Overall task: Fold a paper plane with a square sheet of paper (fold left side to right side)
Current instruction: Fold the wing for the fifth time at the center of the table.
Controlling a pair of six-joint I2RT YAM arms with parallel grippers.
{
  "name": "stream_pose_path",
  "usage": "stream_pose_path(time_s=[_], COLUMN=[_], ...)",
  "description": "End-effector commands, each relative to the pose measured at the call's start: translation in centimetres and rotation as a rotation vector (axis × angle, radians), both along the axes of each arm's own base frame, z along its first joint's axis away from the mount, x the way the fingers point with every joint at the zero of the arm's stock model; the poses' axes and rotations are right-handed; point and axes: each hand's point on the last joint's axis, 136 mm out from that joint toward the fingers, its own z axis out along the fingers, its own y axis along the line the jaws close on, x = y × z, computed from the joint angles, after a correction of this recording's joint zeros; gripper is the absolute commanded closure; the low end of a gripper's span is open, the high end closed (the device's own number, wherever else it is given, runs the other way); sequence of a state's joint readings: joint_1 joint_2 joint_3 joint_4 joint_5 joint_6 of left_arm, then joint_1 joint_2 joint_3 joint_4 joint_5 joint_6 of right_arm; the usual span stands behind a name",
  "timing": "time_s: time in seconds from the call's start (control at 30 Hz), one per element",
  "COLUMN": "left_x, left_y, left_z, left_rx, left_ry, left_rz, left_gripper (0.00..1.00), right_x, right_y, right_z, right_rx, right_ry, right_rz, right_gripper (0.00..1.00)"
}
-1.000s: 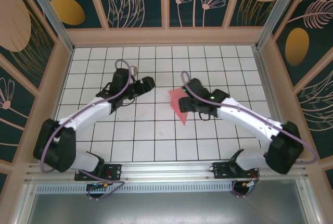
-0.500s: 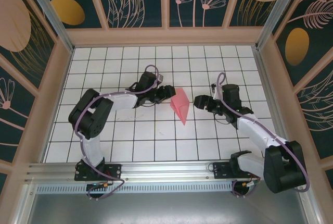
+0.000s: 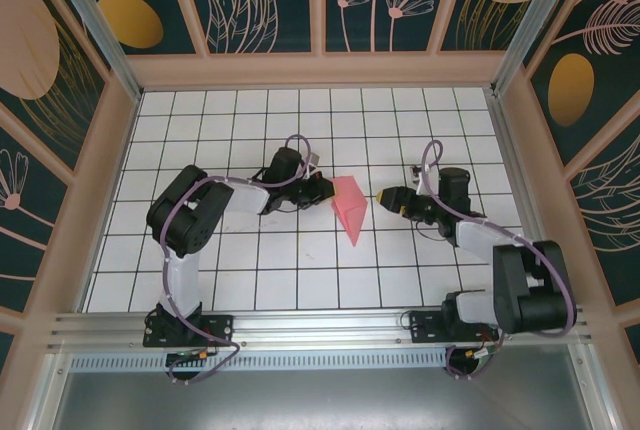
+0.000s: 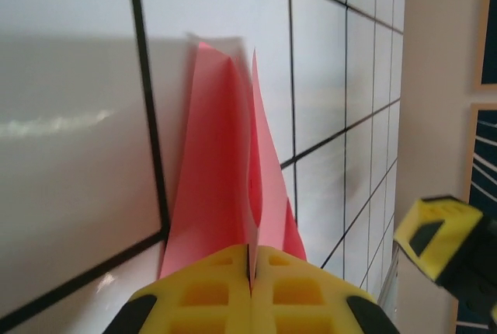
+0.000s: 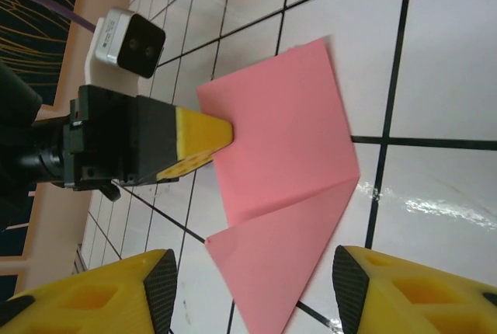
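Observation:
The pink square sheet of paper (image 3: 352,212) lies mid-table, creased into a pointed shape with its tip toward the near edge. My left gripper (image 3: 323,190) is at the sheet's left edge, shut on a raised flap of the paper (image 4: 225,179); its yellow fingertips (image 4: 210,291) meet with the flap pinched between them. The right gripper (image 3: 388,196) hovers just right of the sheet, open. In the right wrist view, the paper (image 5: 287,155) lies ahead of its spread fingers (image 5: 353,283), and the left gripper (image 5: 224,133) grips the far edge.
The white gridded tabletop (image 3: 300,260) is walled by a wooden frame (image 3: 320,70) at the back and sides. Both arms reach in low toward the centre, the left elbow near the middle rows of tiles, the right one near the front right corner.
My left gripper swung right to the sheet and shut on its left edge. The right gripper pulled back off the paper to the right, its fingers narrowing somewhat.

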State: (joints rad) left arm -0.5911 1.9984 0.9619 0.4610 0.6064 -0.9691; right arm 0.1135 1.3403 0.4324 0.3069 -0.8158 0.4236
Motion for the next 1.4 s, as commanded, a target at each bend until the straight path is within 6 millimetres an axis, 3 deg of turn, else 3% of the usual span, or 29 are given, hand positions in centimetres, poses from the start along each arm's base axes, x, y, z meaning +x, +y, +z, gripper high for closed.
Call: stream_pose_path(time_s=[0.0, 0.13, 0.33, 0.53, 0.73, 0.97, 1.17, 1.23, 1.37], left_x=[-0.9, -2.1, -3.4, -3.9, -4.0, -3.6, -2.6, -1.9, -0.3], left_y=[0.0, 0.2, 0.8, 0.7, 0.6, 0.8, 2.2, 3.5, 6.8], left_z=[2.2, 3.7, 4.0, 5.0, 5.4, 4.4, 4.3, 4.6, 6.0], left_rx=[-0.062, -0.118, -0.142, -0.181, -0.184, -0.158, -0.101, -0.053, 0.127], left_ry=[-0.077, -0.124, -0.141, -0.162, -0.178, -0.162, -0.177, -0.197, -0.278], left_rz=[-0.069, -0.133, -0.172, -0.200, -0.210, -0.192, -0.143, -0.108, -0.019], left_gripper=[1.00, 1.00, 1.00, 1.00, 1.00, 0.99, 0.77, 0.61, 0.44], right_x=[0.8, 1.7, 2.4, 2.5, 2.6, 2.2, 2.2, 2.1, 2.2], right_y=[0.8, 1.5, 3.3, 5.8, 7.1, 7.0, 6.6, 6.5, 6.1], right_z=[1.0, 0.0, -1.4, -2.5, -2.8, -3.0, -3.3, -3.3, -3.3], right_rx=[0.033, 0.048, 0.098, 0.106, 0.124, 0.122, 0.089, 0.079, 0.053], right_ry=[-0.085, -0.072, -0.025, 0.006, 0.019, 0.032, 0.047, 0.053, 0.070], right_rz=[0.077, 0.136, 0.238, 0.319, 0.355, 0.348, 0.321, 0.313, 0.287], right_gripper=[0.42, 0.42, 0.45, 0.46, 0.49, 0.63, 0.85, 0.89, 0.93])
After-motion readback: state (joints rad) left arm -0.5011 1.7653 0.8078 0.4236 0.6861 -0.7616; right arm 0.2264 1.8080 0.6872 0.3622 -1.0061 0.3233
